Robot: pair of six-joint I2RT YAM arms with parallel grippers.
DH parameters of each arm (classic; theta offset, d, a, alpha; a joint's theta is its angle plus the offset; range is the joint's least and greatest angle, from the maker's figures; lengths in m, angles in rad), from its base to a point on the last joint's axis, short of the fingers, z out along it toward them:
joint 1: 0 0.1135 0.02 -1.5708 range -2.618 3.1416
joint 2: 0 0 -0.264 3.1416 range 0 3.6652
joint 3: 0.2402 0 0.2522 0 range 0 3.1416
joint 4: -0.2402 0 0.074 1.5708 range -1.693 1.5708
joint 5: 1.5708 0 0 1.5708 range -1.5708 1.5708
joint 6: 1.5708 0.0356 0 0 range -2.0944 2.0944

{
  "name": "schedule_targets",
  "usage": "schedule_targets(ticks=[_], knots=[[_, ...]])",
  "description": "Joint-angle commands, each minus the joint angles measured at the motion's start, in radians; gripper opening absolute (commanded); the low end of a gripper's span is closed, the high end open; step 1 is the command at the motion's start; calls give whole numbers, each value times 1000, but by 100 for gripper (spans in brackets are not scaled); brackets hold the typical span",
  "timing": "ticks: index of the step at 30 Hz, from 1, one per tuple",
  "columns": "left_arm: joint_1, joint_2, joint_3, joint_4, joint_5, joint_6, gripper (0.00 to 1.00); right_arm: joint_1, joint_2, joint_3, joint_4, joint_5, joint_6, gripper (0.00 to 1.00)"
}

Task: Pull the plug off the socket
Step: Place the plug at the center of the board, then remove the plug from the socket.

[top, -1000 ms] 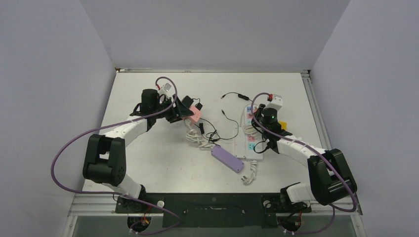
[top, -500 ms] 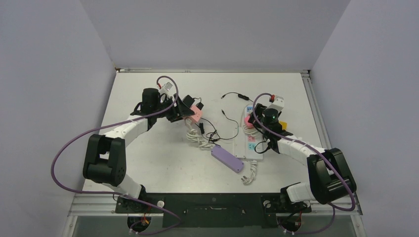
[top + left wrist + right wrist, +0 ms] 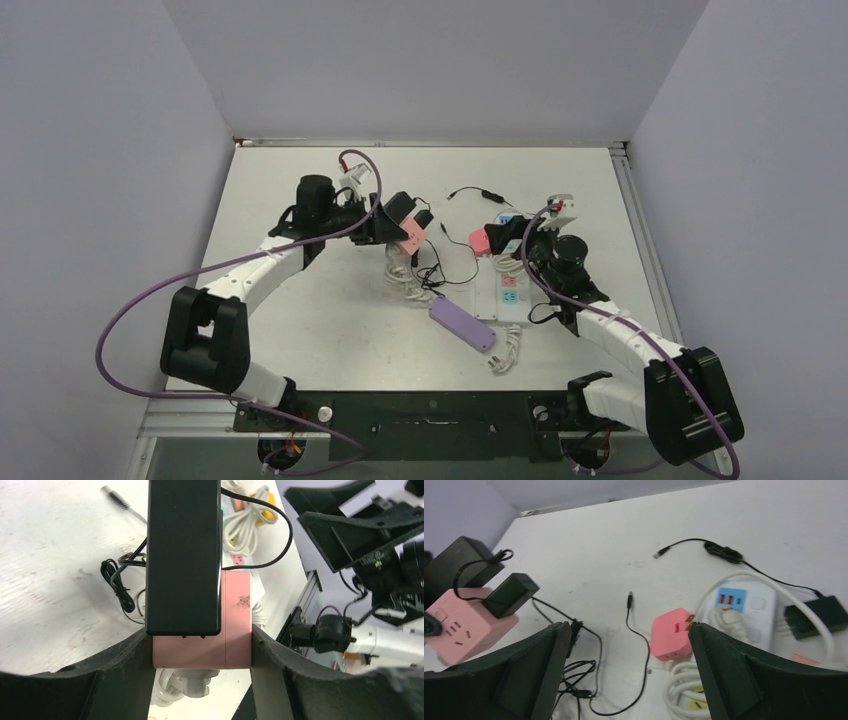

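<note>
Jaws of our left gripper (image 3: 200, 647) clamp the pink socket cube (image 3: 235, 625), a black adapter (image 3: 183, 555) plugged into it; our right gripper (image 3: 629, 630) gapes wide, empty; we see the pink plug (image 3: 669, 635) lying just beside the white power strip (image 3: 744, 605)

Table layout, left to right.
The black rectangular adapter plug (image 3: 184, 555) is seated on the pink plastic cube socket (image 3: 200, 650) at the left; the small pink cube plug (image 3: 670, 633) is laid just beside the white power strip (image 3: 744, 605) at the right, with the flat purple oblong box (image 3: 461, 323) nearer, between them.
</note>
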Motion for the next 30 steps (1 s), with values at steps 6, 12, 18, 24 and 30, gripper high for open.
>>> schedule_targets(ticks=[6,12,18,24,30], knots=[[-104,-188,37,-71,146,225,0,9,76,98,297,-585,113,91],[-110,-271,-65,-16,165,200,0,35,115,123,340,-740,187,90],[-214,-280,-27,-190,69,386,0,73,133,198,267,-802,172,90],[-221,-264,-33,-140,210,360,0,121,197,268,194,-933,134,90],[-233,-255,-25,-160,271,378,0,198,229,371,-52,-1005,1,93]])
